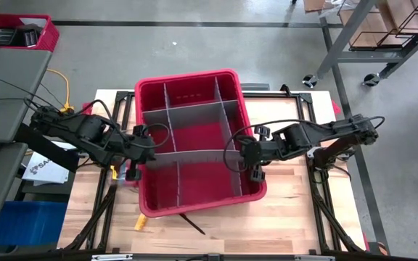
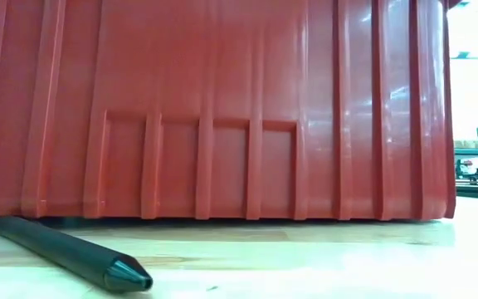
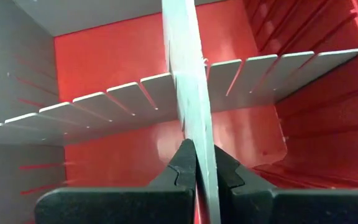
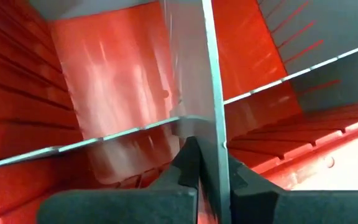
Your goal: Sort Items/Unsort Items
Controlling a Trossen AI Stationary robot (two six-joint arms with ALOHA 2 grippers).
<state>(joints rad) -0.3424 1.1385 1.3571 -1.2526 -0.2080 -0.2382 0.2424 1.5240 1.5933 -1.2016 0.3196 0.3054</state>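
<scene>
Hard to see much from low down: nearly all filled by the ribbed, shiny wall of the red bin (image 1: 187, 75), with only the pointed end of a dark stick (image 2: 65, 253) showing, the rest cut off at the edge. From above, the same thin stick lying flat on the pale wood counter (image 1: 281, 217), just beside the bin's near wall. Close to it, at the bin's near left corner, a small yellow piece (image 1: 142, 222), too small to make out its shape and maybe partly tucked under the rim. Tips of both claws hard to pick out from above, lost against the dark arms and cables. Left arm stretched in low from the left side, bent at the elbow, reaching over the bin's left rim. Right arm stretched in the same way from the right, reaching over the right rim. Left claw (image 3: 197, 155) pinched tight on a thin grey divider (image 1: 194, 152), one flat black finger on each face of the sheet. Right claw (image 4: 209, 149) squeezed shut the same way on a grey sheet, seemingly the far end of that same divider. Divider long, smooth and thin like card, bowed a little across the bin, crossed by more grey walls (image 1: 220, 109) slotted in to make boxes. Bin floor red, glossy and ridged along the sides.
</scene>
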